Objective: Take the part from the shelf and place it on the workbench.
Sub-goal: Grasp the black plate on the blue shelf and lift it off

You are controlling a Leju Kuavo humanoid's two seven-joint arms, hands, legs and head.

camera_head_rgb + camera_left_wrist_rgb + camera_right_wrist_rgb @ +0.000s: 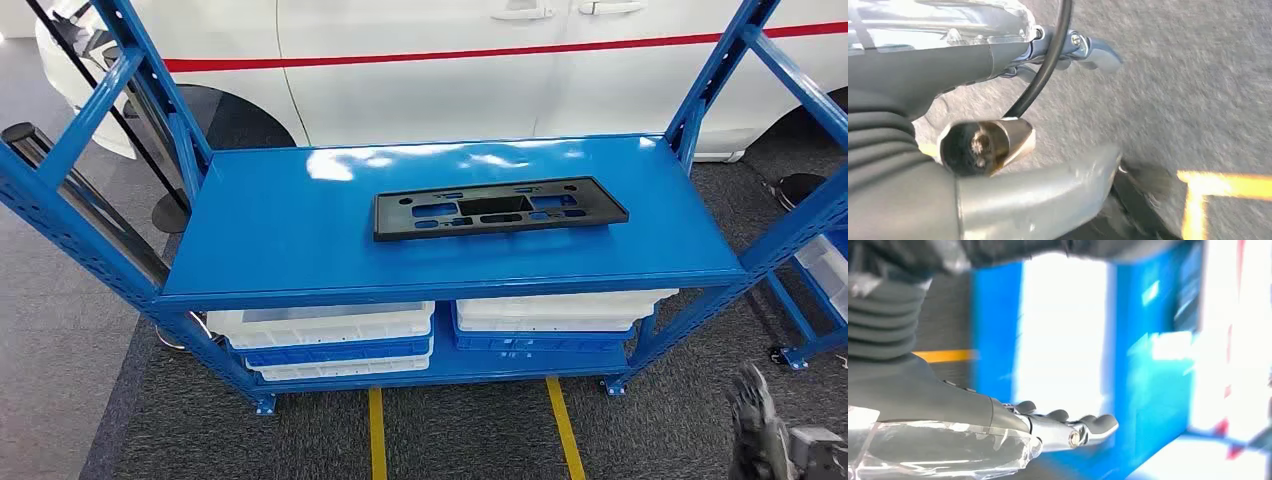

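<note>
Dark grey carpet with yellow floor lines (375, 430) runs under a blue steel shelf rack (300, 250), and a white car body with a red stripe (420, 60) stands behind it. On the rack's glossy top shelf lies the flat black plastic part with rectangular cut-outs (498, 210), long axis left to right, slightly right of centre, nearer the far edge than the near edge. Nothing touches it. White and blue plastic bins (330, 335) sit on the lower shelf.

Right hand (765, 430) sits low at the near right, well apart from the part; in the right wrist view its fingers (1098, 424) extend forward, apart, holding nothing. Left hand (998, 150) hangs over the carpet, fingers uncurled and empty as far as the blurred view shows.

Judgement: reach stage, nothing grasped yet. The part is thin and lies flat, so a top-down pinch looks poor. Better to come in level over the near shelf edge, take the near long rim or a cut-out edge, and lift evenly. Two hands spaced along its length should limit tilt and flex. Keep clear of the rack uprights.
</note>
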